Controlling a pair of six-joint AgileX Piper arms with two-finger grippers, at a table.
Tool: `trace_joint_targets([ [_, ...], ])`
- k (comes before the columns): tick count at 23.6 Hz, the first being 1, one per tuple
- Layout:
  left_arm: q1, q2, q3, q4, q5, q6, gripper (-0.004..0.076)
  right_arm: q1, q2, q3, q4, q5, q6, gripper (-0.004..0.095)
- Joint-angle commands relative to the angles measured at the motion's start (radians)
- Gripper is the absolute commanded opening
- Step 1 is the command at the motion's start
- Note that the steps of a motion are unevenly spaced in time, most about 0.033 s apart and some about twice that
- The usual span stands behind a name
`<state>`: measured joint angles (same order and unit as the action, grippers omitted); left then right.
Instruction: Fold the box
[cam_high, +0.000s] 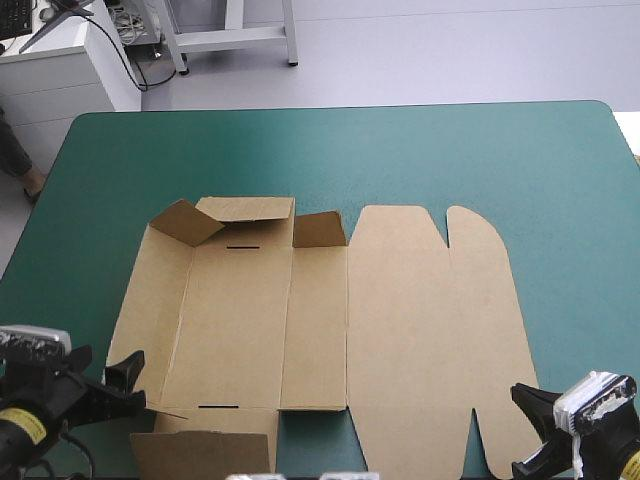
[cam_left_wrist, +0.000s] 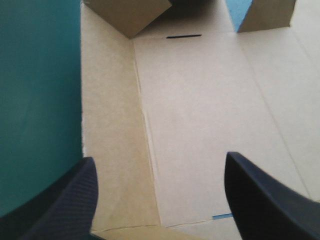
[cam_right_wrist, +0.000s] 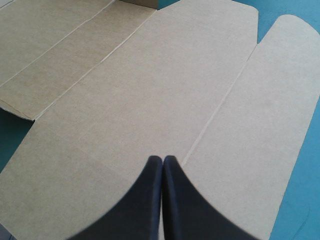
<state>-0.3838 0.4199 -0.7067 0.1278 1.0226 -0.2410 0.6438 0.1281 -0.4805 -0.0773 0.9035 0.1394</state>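
High view shows the broad table (cam_high: 500, 150) with its teal-green cover, and on its middle and near half the box (cam_high: 400, 330), a cut sheet of brown board lying open, its rounded lid panels flat toward the right. Three small flaps (cam_high: 245, 208) at its far-left end tilt upward. The left tool (cam_left_wrist: 160, 160), black fingers spread wide, hangs over the near-left corner. The right tool (cam_right_wrist: 163, 159), fingers pressed together, points across the lid panels.

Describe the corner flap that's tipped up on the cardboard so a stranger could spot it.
On the teal-green table lies a brown box, mostly flat. At its far left corner, one flap leans inward over the sheet as a pointed wedge; the wide flap and small flap beside it are square-cut.
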Motion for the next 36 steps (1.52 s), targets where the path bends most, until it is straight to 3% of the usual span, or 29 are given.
trace_joint_targets([
  [1,-0.006,0.169,-0.121,0.073,0.046,-0.027,0.0507,-0.003,0.014,-0.022,0.0,-0.07,-0.006,-0.0017],
  [6,-0.006,0.38,-0.247,0.138,0.187,-0.025,0.0507,-0.003,0.014,-0.022,0.022,-0.07,-0.015,-0.0017],
  [14,0.013,0.6,-0.298,0.133,0.231,-0.009,0.0507,-0.003,0.014,-0.022,0.077,-0.072,-0.058,-0.0017],
  [18,0.192,0.666,-0.298,0.06,0.224,0.114,0.0507,-0.003,0.014,-0.022,0.077,-0.072,-0.058,-0.0017],
  [23,0.592,0.726,-0.294,-0.347,0.188,0.543,0.0507,-0.003,0.014,-0.022,0.077,-0.072,-0.058,-0.0017],
  [25,0.685,0.757,-0.263,-0.504,0.18,0.637,0.0507,-0.003,0.014,-0.022,0.077,-0.072,-0.058,-0.0017],
  [27,0.725,0.798,-0.221,-0.589,0.183,0.723,0.0507,-0.003,0.014,-0.022,0.077,-0.072,-0.058,-0.0017],
  [36,0.727,0.923,-0.143,-0.606,0.165,0.745,0.0501,-0.003,0.014,-0.022,0.077,-0.072,-0.06,-0.0018],
])
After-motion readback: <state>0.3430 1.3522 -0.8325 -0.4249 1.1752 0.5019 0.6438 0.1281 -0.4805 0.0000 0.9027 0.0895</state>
